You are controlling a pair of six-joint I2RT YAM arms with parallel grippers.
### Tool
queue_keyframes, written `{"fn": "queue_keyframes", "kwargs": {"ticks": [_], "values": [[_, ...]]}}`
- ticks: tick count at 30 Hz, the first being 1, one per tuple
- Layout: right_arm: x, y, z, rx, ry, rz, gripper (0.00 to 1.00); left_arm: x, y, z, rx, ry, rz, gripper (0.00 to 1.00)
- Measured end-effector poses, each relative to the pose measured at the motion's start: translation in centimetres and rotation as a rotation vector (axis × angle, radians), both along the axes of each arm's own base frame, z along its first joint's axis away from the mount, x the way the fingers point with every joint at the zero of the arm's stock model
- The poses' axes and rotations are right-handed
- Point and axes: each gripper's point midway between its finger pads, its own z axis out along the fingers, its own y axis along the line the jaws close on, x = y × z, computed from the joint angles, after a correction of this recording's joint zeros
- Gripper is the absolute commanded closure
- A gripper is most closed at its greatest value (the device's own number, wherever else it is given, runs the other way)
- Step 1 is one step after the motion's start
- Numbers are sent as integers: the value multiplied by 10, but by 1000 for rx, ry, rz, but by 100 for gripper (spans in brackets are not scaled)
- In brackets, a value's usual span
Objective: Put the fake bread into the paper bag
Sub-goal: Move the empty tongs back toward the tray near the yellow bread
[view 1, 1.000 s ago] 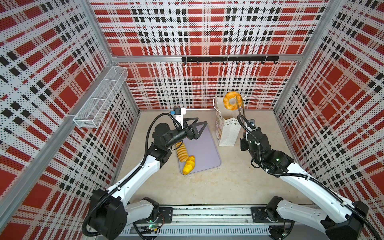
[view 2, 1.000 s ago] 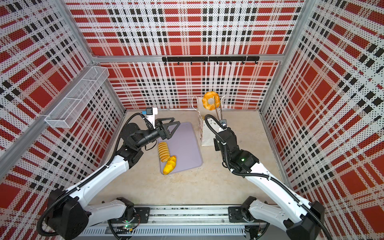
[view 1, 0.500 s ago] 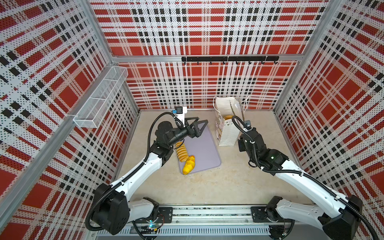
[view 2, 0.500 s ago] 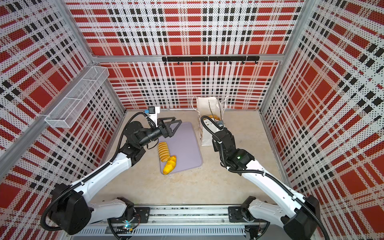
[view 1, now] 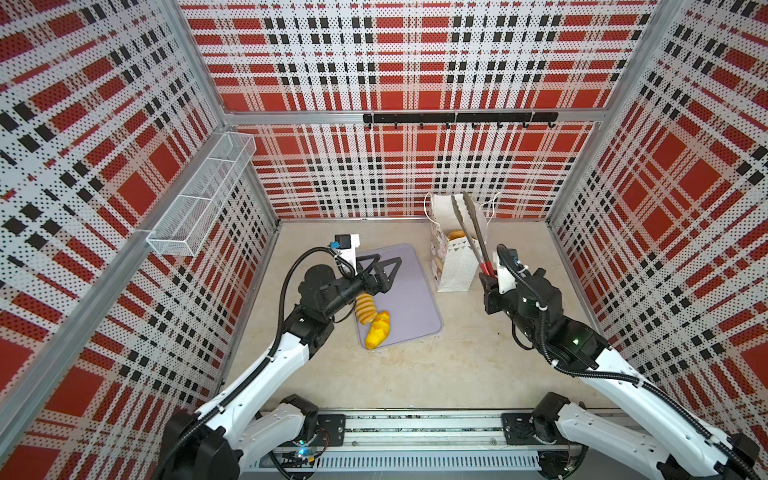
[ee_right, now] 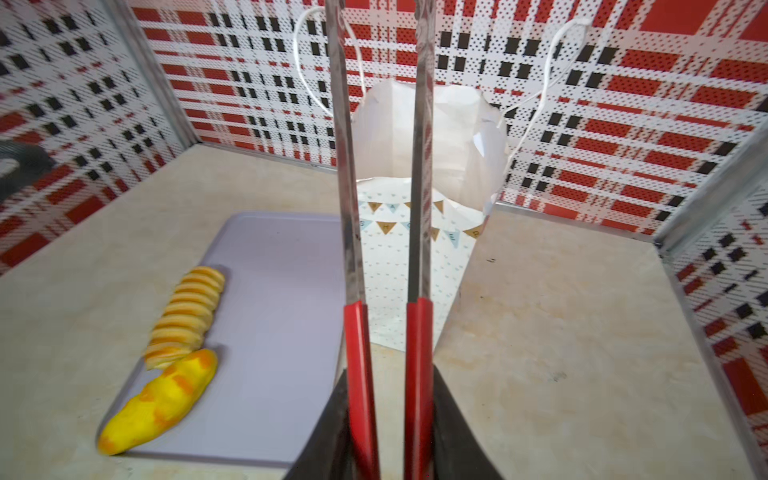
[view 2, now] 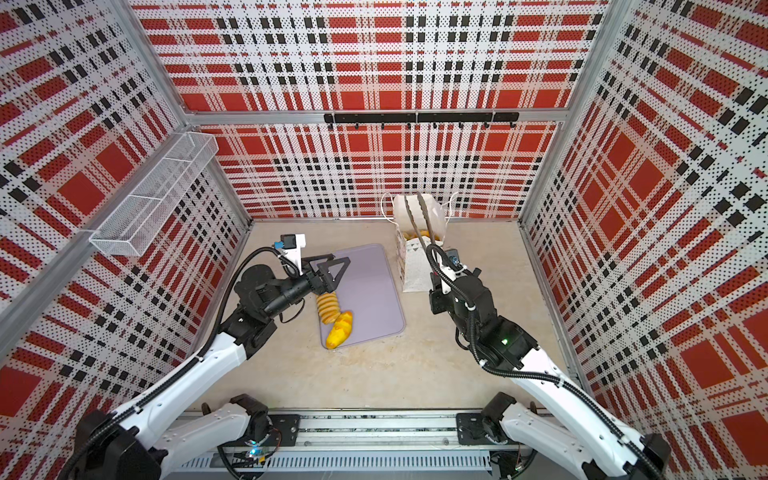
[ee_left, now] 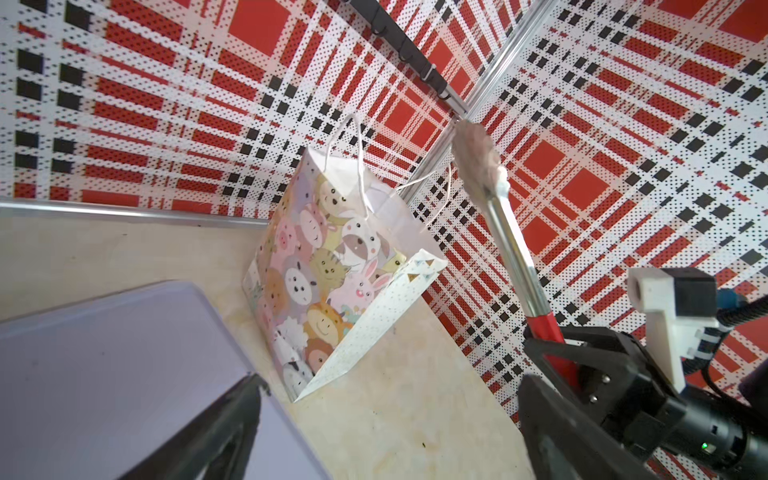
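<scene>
White shells on the long links of left arm (view 1: 274,365) and right arm (view 1: 631,386), black at joints and wrists. Black ribbed cable (view 1: 285,291) looped along each. White camera bracket (view 1: 352,249) at the left gripper (view 1: 388,258), black triangular fingers (ee_left: 216,436). Small green light (view 1: 575,341) on the right forearm

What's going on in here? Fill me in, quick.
The right gripper is clamped on the red handles of the tongs, whose empty tips stand apart over the mouth of the paper bag. One toy bread shows inside it. The left gripper is open, holding nothing, over the grey tray. Two more pieces lie there to be bagged: a ribbed loaf and a yellow loaf, touching end to end.
</scene>
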Motion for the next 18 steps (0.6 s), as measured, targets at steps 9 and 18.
{"fn": "queue_keyframes", "kwargs": {"ticks": [9,18], "values": [[-28,46,-24,44,140,288,72,-4,24,-38,33,146,123,2],[-41,78,-70,47,355,435,73,-15,61,-46,15,196,236,2]]}}
